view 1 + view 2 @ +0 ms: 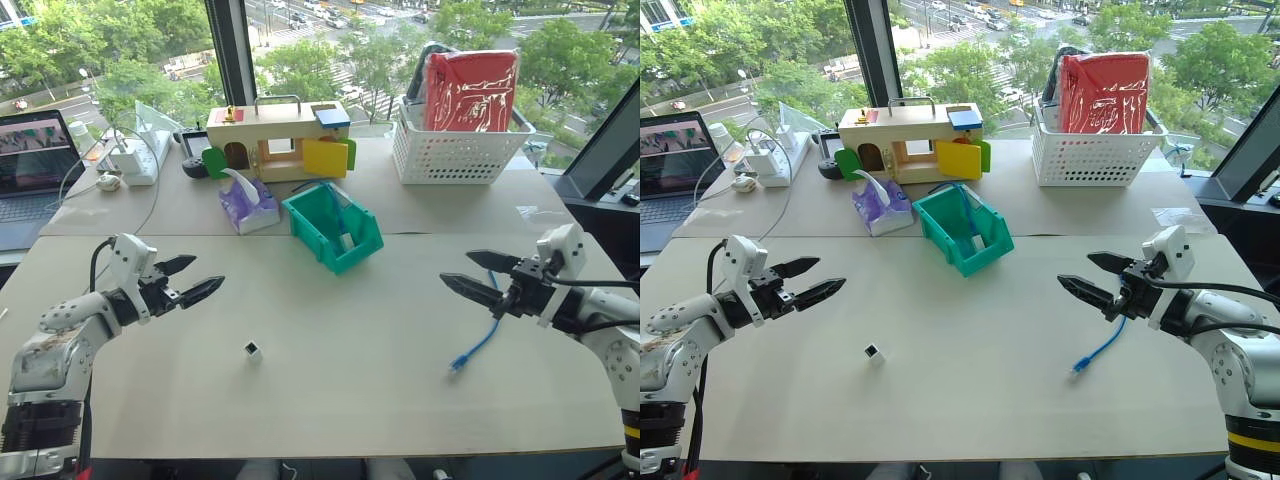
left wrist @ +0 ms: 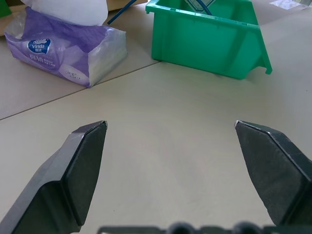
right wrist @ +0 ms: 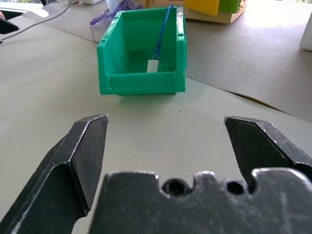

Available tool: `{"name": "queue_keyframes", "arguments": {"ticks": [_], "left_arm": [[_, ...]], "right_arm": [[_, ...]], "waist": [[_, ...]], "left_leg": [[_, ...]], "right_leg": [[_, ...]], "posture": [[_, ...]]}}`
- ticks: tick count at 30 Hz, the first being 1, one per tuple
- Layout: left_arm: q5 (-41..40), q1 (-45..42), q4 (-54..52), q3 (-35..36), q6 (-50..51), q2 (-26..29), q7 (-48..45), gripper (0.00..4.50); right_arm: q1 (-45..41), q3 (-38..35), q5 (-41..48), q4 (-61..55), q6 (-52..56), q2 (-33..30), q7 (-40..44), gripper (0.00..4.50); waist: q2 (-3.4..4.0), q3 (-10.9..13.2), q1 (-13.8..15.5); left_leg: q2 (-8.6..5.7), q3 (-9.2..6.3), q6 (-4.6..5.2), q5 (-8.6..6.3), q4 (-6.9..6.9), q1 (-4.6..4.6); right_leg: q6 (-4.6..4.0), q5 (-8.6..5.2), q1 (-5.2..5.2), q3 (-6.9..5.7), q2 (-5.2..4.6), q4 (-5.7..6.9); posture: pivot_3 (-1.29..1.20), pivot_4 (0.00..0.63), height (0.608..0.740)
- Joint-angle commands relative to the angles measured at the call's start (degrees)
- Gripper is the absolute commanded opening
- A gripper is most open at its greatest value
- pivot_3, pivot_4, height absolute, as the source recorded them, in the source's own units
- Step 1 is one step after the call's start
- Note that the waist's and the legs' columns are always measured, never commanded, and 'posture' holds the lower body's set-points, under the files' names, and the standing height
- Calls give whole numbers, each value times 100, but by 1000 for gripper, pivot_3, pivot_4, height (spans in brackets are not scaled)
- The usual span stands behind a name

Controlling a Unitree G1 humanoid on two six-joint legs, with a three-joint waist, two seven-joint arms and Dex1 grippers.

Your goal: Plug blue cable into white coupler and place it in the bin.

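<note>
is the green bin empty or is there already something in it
Not empty. The bin already holds a blue cable plugged into a small white block.

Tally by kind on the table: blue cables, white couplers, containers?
blue cables: 2, one loose, one in the bin
white couplers: 2, one loose, one on the binned cable's end
green bin: 1
white basket: 1
total: 6
</note>
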Motion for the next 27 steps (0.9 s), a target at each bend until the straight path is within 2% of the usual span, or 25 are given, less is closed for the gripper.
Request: {"name": "queue_keyframes", "arguments": {"ticks": [1,4,5,8,12,15,20,23,27], "left_arm": [[-283,-189,-158,47,-110,141,-675,4500],[-578,-545,-432,-442,88,565,-1999,4500],[-586,-642,-544,-631,153,672,-2265,4500],[-538,-848,-690,-978,134,827,-2762,4500],[131,-905,-604,-1694,-291,1013,-3345,4500],[129,-967,-597,-1800,-230,976,-3437,4500],[8,-1042,-747,-1737,-187,851,-3334,4500],[-115,-1064,-833,-1669,-30,807,-3234,4500],[-668,-1102,-1037,-1371,523,741,-3066,4500]], "right_arm": [[-17,-82,150,-275,57,-223,207,4418],[235,-30,496,-912,623,-797,677,4418],[432,99,315,-1032,572,-1074,904,4418],[655,314,-16,-1006,411,-1483,1144,4418],[634,635,-476,-518,-79,-1744,1606,4418],[558,754,-618,-261,-324,-1813,1897,4418],[446,1343,-1557,629,-1569,-2041,2545,4418],[169,1568,-1786,1115,-1973,-1963,2768,4418],[-92,1926,-2129,1583,-2474,-1949,3130,4418]], "waist": [[0,0,1],[4,5,23],[4,5,30],[-1,2,24],[3,4,-41],[3,4,-62],[3,5,-39],[4,5,-42],[4,5,-78]], "left_leg": [[0,0,0,0,0,0],[-1,0,0,0,7,-13],[-1,-1,0,0,10,-12],[0,0,3,-2,12,-6],[0,4,4,-2,20,1],[1,5,4,-2,21,0],[1,4,4,-2,28,-5],[0,4,4,-2,32,-6],[1,4,4,-2,36,-6]], "right_leg": [[0,0,0,0,0,0],[0,0,-6,-1,0,2],[0,0,-4,-2,0,3],[2,-1,9,-2,0,-6],[2,-1,11,0,0,2],[1,-1,6,1,1,6],[2,-1,6,0,1,5],[3,-1,6,1,1,5],[3,-1,6,1,1,9]], "posture": [[0,150,740],[0,150,740],[0,150,740],[0,150,740],[0,150,740],[0,150,740],[0,150,740],[0,150,740],[0,150,740]]}}
